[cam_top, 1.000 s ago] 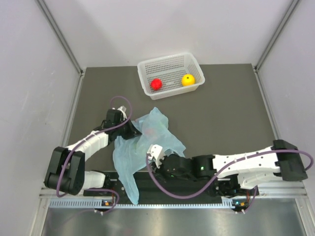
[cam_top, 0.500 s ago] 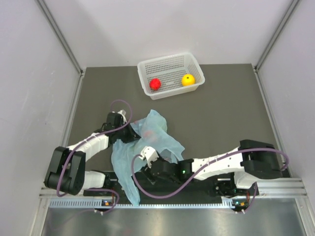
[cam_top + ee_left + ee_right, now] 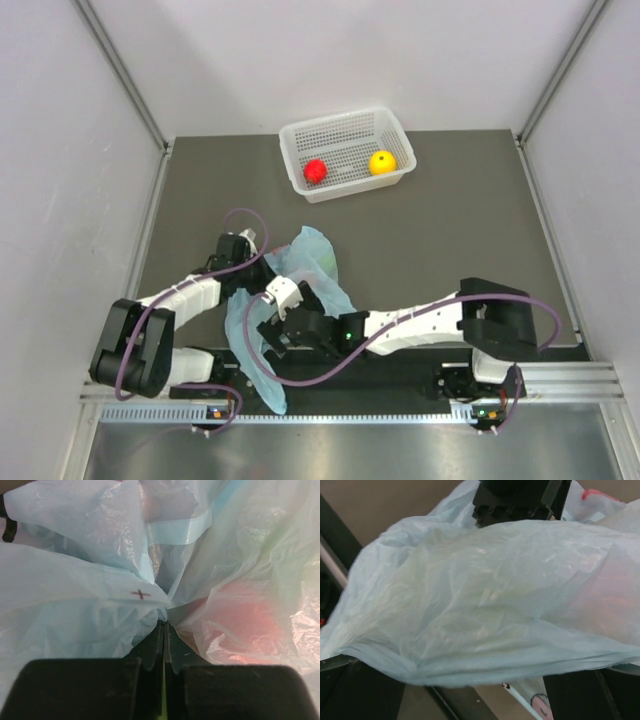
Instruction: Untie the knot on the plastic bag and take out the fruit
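The light-blue plastic bag [image 3: 312, 262] lies crumpled left of centre, a tail of it [image 3: 252, 352] trailing toward the near edge. My left gripper [image 3: 264, 262] is shut on a fold of the bag's film [image 3: 164, 624]. A red fruit [image 3: 245, 617] shows through the plastic just right of those jaws. My right gripper [image 3: 268, 325] reaches in from the right, low at the bag's near side. Its fingers [image 3: 357, 690] stand wide open, with the bag [image 3: 495, 595] draped across the gap. A reddish fruit [image 3: 620, 597] glows through the film. The knot cannot be made out in the folds.
A white perforated basket [image 3: 400, 137] stands at the back of the dark mat, holding a red fruit [image 3: 316, 171] and a yellow one [image 3: 380, 162]. The right arm's links [image 3: 420, 322] stretch across the near edge. Grey walls enclose both sides.
My right gripper has slid left along the near side of the bag and its jaws have opened wide. The bag has bunched up toward the left. The left gripper keeps its pinch.
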Controlling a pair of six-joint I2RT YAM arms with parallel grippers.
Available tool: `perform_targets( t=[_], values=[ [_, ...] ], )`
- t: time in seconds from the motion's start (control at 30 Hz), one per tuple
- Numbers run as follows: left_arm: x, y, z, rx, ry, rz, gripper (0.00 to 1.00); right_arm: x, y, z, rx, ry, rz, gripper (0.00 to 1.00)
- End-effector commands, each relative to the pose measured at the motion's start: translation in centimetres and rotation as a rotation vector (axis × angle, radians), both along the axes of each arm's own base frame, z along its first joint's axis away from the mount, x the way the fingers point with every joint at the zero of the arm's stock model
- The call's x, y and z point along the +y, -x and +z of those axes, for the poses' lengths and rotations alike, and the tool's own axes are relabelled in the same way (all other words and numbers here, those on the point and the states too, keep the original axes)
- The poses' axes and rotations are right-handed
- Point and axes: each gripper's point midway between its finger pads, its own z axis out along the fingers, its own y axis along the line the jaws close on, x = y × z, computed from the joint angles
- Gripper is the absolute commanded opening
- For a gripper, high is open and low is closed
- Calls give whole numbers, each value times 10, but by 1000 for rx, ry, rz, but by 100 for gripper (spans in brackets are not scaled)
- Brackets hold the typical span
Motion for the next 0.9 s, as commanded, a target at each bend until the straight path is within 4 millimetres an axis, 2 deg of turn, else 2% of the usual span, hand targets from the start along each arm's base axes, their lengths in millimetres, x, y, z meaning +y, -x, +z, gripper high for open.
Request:
perform_targets(
  t=[0.0,0.3,0.53,0.67,0.77,0.83,0.87],
  values=[
    [-6,-4,11,-51,37,-11,0,12,-21,2,2,-29,-60,100],
    [-8,-3,14,-49,53,-12,0,29,-31,-14,45,-49,-61,100],
    [-11,-7,18,-67,72,-12,0,31,-41,-32,88,-41,-85,97],
    [-11,-8,19,-69,73,-12,0,28,-47,-32,95,-61,-106,89],
    [-12,-9,20,-72,78,-14,0,23,-50,-39,104,-51,-107,76],
    [-13,-9,19,-69,78,-15,0,22,-49,-34,106,-61,-90,68],
    [-13,-10,19,-71,78,-14,0,19,-48,-34,105,-64,-82,59]
  ],
)
